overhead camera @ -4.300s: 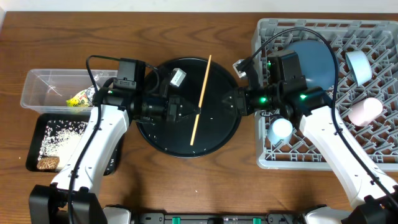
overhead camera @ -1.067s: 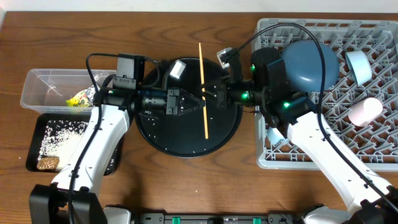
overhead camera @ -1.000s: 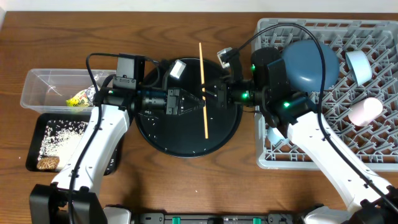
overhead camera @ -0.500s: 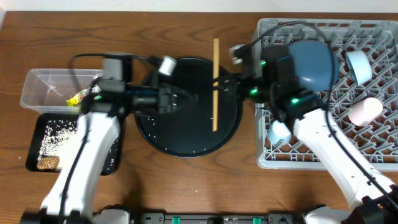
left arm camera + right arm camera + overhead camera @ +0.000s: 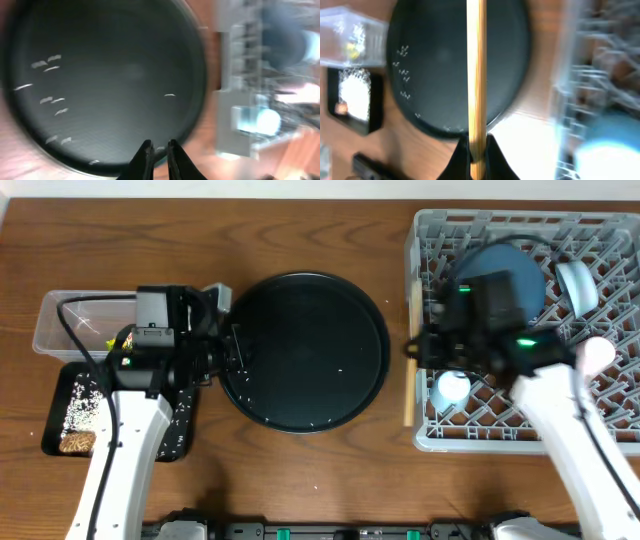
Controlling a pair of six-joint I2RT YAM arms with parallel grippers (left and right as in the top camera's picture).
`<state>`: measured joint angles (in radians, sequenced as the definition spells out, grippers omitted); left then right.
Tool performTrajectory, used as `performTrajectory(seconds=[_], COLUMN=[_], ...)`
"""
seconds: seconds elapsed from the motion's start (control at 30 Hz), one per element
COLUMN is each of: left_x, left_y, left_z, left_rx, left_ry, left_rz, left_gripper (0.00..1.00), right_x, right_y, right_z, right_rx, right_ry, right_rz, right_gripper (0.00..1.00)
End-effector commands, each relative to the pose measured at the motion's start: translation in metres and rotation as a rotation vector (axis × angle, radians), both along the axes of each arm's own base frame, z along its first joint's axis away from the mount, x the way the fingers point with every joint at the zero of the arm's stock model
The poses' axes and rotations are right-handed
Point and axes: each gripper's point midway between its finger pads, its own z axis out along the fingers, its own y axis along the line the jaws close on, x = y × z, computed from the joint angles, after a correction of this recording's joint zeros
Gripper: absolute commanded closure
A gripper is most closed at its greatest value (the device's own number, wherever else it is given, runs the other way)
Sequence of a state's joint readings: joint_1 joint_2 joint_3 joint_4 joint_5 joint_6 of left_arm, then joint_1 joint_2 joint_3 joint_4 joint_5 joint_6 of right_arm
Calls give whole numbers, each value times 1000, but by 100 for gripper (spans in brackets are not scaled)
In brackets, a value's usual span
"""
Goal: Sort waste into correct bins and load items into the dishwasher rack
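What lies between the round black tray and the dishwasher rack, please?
In the overhead view, the thin wooden chopstick, held by the right gripper, hangs over that strip of table, close beside the dishwasher rack.

Your thin wooden chopstick (image 5: 408, 355) sits pinched in the right gripper (image 5: 476, 150).
You see it pale and straight, running along the left outer wall of the grey dishwasher rack (image 5: 520, 442), just beside it; inside the rack, the dark blue plate (image 5: 527, 270) stands tilted.

No legible text, label or number
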<state>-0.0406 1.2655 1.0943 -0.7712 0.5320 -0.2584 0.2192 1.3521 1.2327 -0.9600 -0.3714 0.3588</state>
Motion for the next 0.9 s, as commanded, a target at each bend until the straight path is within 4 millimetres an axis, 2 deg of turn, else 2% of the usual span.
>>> performTrajectory(seconds=[0.0, 0.07, 0.1, 0.13, 0.17, 0.27, 0.37, 0.47, 0.57, 0.7, 0.87], left_x=[9, 10, 11, 11, 11, 12, 13, 14, 13, 13, 14], left_y=[26, 26, 26, 26, 26, 26, 26, 26, 26, 26, 26], left_z=[-15, -20, -23, -26, -28, -38, -48, -59, -67, -74, -75], left_rx=[129, 131, 131, 132, 133, 136, 139, 142, 144, 146, 147], left_ry=[30, 45, 55, 65, 75, 108, 142, 177, 207, 228, 231], left_rz=[101, 101, 100, 99, 99, 96, 94, 92, 90, 88, 88], left_gripper=[87, 86, 83, 76, 74, 73, 69, 59, 55, 36, 31], right_x=[3, -10, -19, -26, -34, -54, -64, -67, -67, -58, -45], right_y=[-44, -64, -75, -85, -93, -117, -138, -167, -188, -212, -232], right_z=[54, 65, 69, 69, 68, 58, 44, 29, 11, -11, -30], right_rx=[-117, -168, -204, -238, -270, -356, -439, -561, -650, -770, -881], right_ry=[-140, -105, -75, -43, -10, 100, 209, 312, 426, 527, 593], right_rz=[-90, -133, -160, -182, -202, -252, -293, -337, -263, -146, -123], right_gripper=[99, 99, 99, 99, 99, 99, 99, 99, 99, 99, 99])
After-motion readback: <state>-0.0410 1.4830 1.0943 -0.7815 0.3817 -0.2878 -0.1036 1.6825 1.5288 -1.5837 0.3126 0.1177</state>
